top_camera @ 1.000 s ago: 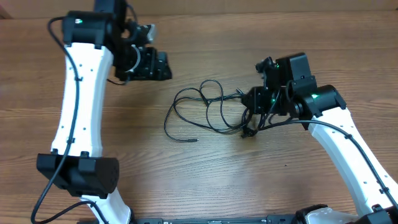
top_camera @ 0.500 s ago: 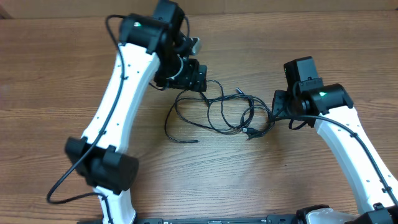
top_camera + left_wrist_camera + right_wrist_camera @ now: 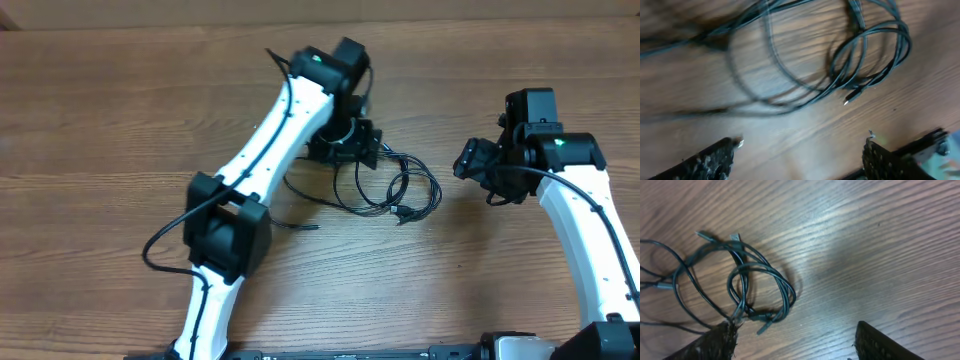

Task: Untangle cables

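The cables [image 3: 395, 188] lie as a tangle of thin black loops in the middle of the wooden table, with one loose end [image 3: 312, 226] trailing to the left. My left gripper [image 3: 355, 155] hovers over the tangle's upper left part, hiding some of it. In the left wrist view the cables [image 3: 860, 55] lie ahead of the open left gripper [image 3: 802, 150], which has nothing between its fingers. My right gripper [image 3: 465, 165] stands open to the right of the tangle. In the right wrist view the cables [image 3: 747, 282] reach its left fingertip [image 3: 722, 337]. The right gripper [image 3: 795, 340] holds nothing.
The left arm's white link [image 3: 270, 130] crosses the table diagonally from the front left. The right arm [image 3: 590, 230] runs along the right side. Bare wood table [image 3: 500, 280] surrounds the tangle.
My left arm has swung right from the far left until it is over the cables. My right gripper has opened, let go of the cables and drawn back to the right.
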Action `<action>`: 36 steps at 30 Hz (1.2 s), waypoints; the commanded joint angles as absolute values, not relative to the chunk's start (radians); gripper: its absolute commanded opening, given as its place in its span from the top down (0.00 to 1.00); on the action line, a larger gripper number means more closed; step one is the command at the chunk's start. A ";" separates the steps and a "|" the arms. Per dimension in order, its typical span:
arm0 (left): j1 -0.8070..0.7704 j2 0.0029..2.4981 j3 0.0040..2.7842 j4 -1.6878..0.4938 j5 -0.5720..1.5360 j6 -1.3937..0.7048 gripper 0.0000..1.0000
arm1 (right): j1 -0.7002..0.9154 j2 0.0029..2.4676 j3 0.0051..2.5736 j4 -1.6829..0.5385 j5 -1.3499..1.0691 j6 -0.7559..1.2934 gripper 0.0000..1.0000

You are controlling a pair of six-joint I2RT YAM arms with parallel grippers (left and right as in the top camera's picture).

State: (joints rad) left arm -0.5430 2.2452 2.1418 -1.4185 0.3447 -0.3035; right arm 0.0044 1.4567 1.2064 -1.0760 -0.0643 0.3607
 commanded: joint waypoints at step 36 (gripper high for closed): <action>-0.695 2.468 2.157 -1.098 0.289 0.022 0.39 | -0.226 1.467 1.230 -1.177 -0.069 0.361 0.20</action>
